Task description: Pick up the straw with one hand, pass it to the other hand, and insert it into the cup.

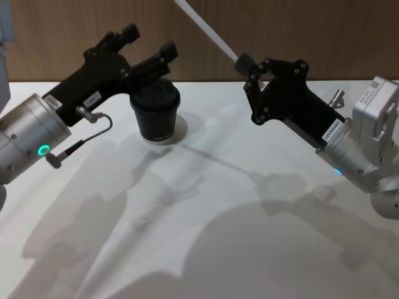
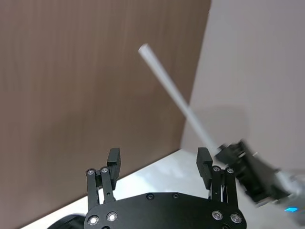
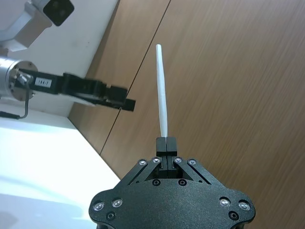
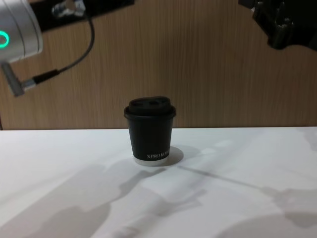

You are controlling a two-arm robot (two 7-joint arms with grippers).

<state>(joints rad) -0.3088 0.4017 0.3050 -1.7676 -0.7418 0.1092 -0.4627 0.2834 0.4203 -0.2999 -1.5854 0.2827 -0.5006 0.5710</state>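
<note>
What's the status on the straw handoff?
Right gripper shut on straw, held aloft. Left gripper open, raised near upright lidded coffee cup, apart from straw. Nothing between grippers.

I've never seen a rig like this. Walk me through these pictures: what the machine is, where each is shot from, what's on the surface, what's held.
It is a robot with two arms, each ending in a black gripper. One picture looks down from its head, one across from its chest, two from its wrists. On the white table stands a black lidded cup. The raised right gripper is shut on a thin white straw. The left gripper is open and holds nothing, raised near the cup.
</note>
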